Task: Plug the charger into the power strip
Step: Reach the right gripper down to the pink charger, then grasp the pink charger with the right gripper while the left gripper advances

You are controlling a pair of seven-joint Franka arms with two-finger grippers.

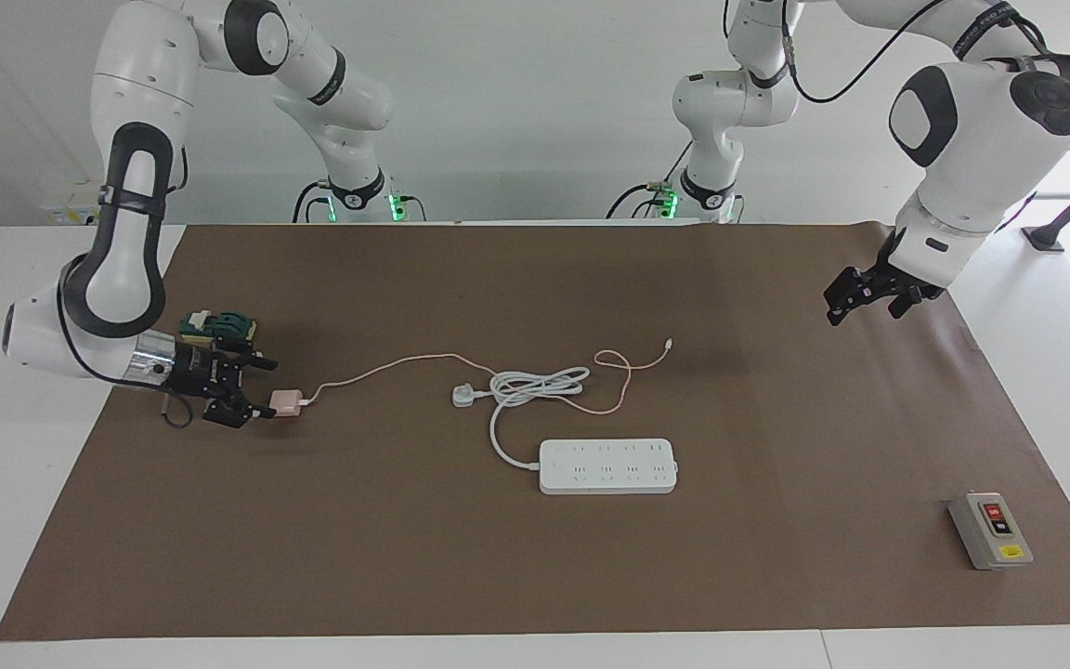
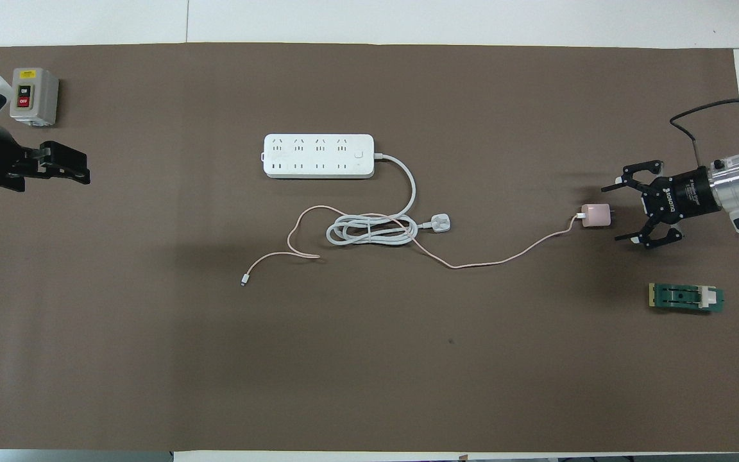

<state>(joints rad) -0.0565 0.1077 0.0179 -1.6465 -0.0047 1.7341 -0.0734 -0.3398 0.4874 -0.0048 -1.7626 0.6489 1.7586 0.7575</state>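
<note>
A white table (image 1: 1037,344) covered by a brown mat (image 1: 405,557) carries a power strip (image 1: 607,465) mid-mat, its coiled cord (image 1: 535,386) and plug (image 1: 465,396) nearer the robots. A pink charger (image 1: 286,402) lies toward the right arm's end beside a green part (image 2: 686,298); a grey switch box (image 1: 990,531) sits toward the left arm's end.
</note>
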